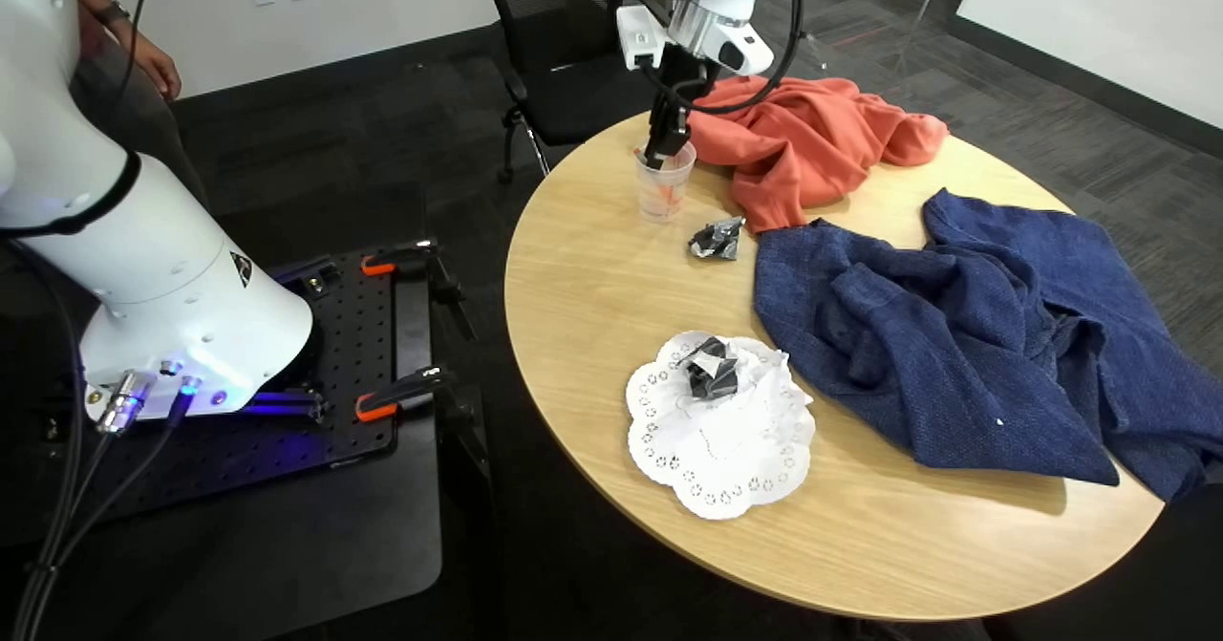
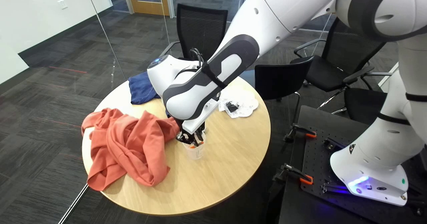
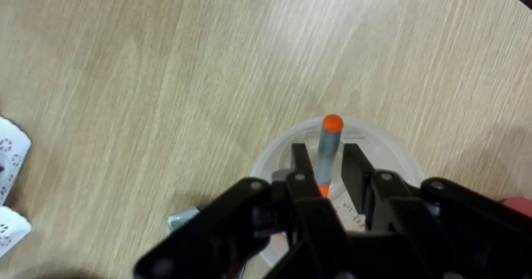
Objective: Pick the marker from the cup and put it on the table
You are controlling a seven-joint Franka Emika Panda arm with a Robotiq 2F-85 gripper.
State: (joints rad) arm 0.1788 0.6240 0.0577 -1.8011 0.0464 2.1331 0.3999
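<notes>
The marker (image 3: 328, 151) is grey with orange ends and leans inside the clear plastic cup (image 3: 392, 152). The cup stands upright on the round wooden table (image 1: 573, 307) and shows in both exterior views (image 1: 659, 203) (image 2: 195, 154). Orange parts of the marker show at the cup in both exterior views. My gripper (image 3: 324, 148) points down with its fingertips at the cup's mouth, also in both exterior views (image 1: 656, 156) (image 2: 191, 141). Its fingers stand apart, one on each side of the marker, with a visible gap to the right finger. The marker's lower end is partly hidden by the left finger.
A red-orange cloth (image 1: 798, 144) lies close beside the cup. A crumpled black-and-silver wrapper (image 1: 717, 239) lies near the cup. A navy cloth (image 1: 955, 335) covers one side of the table. A white doily (image 1: 659, 431) holds another crumpled wrapper (image 1: 712, 371).
</notes>
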